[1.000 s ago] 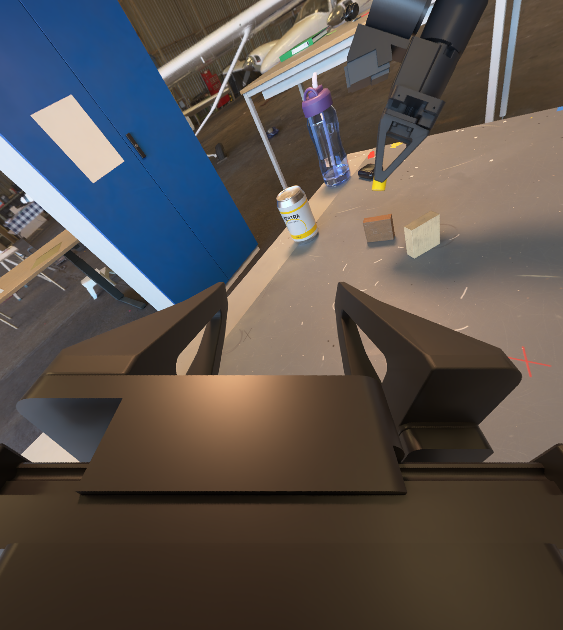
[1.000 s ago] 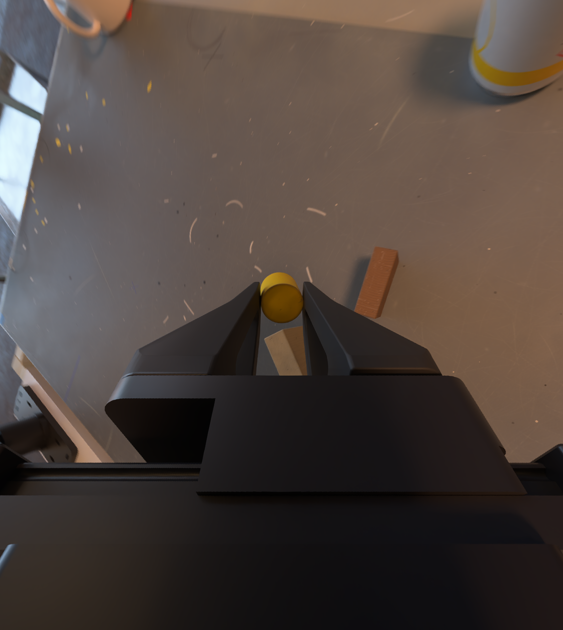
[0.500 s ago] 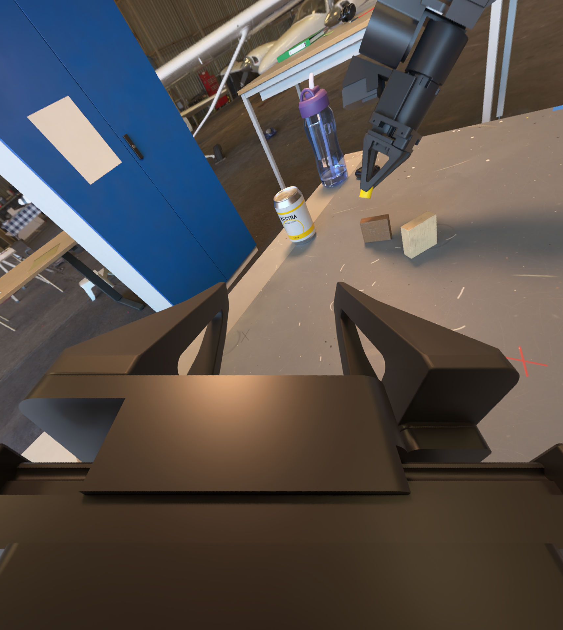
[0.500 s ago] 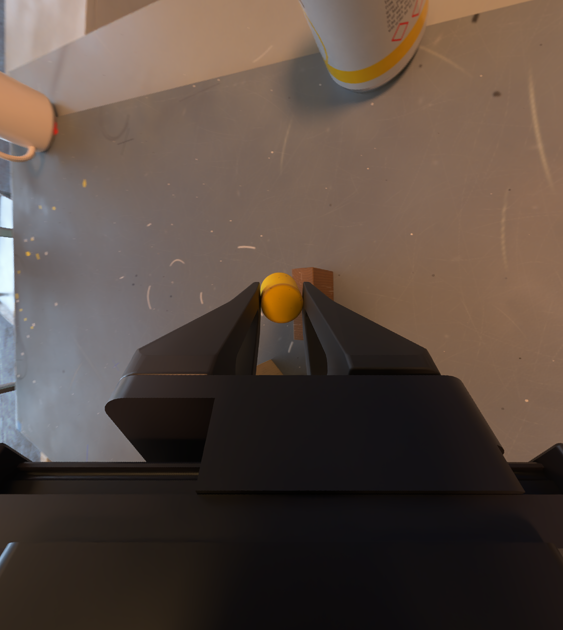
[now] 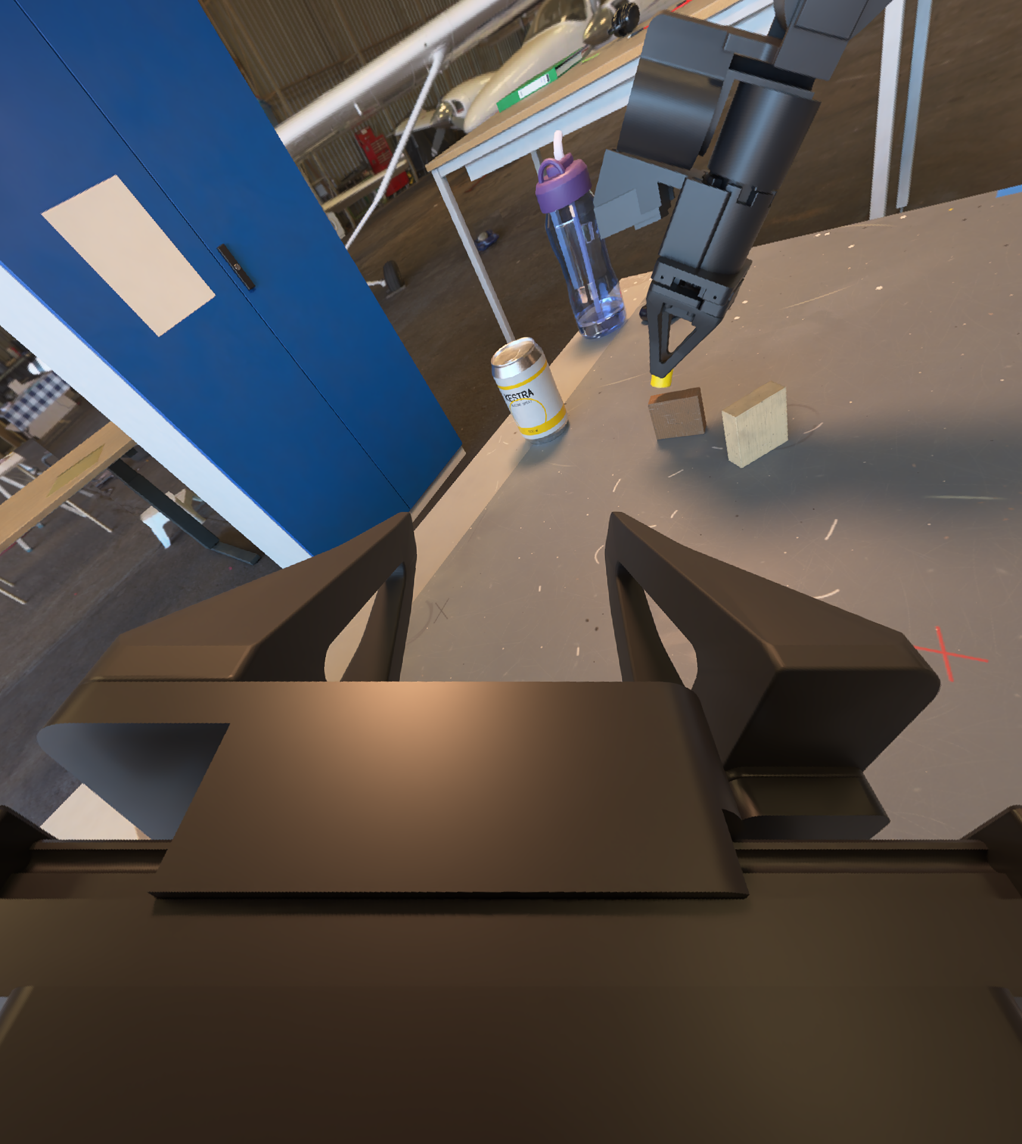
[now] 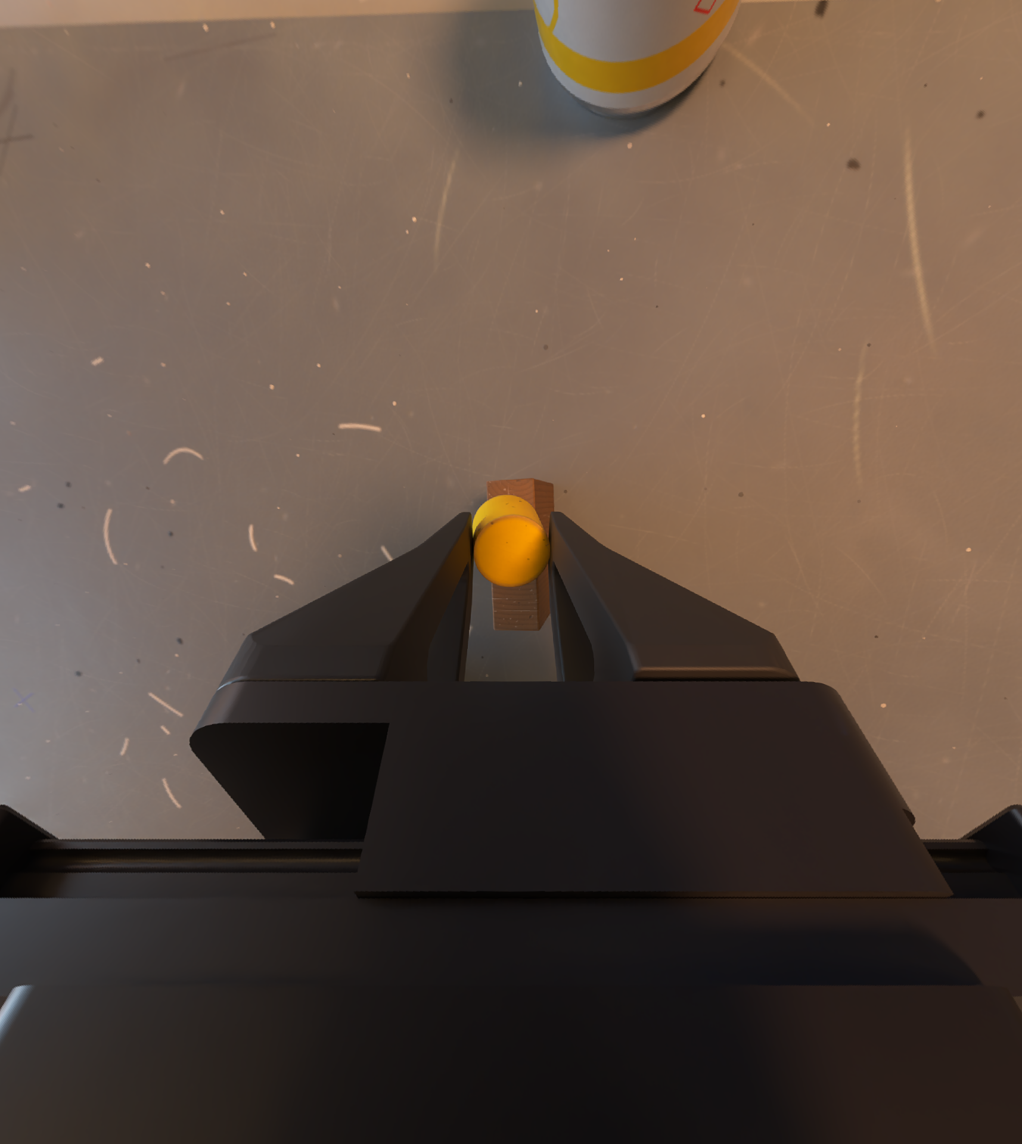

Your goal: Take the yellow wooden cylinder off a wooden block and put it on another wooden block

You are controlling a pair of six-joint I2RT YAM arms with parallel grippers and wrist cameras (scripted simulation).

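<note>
My right gripper (image 6: 511,545) is shut on the yellow wooden cylinder (image 6: 509,548) and points straight down. The cylinder hangs directly over the thin brown wooden block (image 6: 517,610), which stands on edge. In the left wrist view the right gripper (image 5: 662,371) holds the cylinder (image 5: 661,380) just above the brown block (image 5: 677,414); I cannot tell whether they touch. A pale wooden block (image 5: 754,423) stands to the right of the brown one. My left gripper (image 5: 509,538) is open and empty, well short of the blocks.
A white and yellow can (image 5: 529,391) stands near the table's left edge, also at the top of the right wrist view (image 6: 629,52). A clear bottle with a purple lid (image 5: 579,247) stands behind it. A blue cabinet (image 5: 186,247) lies beyond the table edge.
The right gripper has carried the cylinder from over the pale block to over the brown block and come lower. The left gripper has not moved.
</note>
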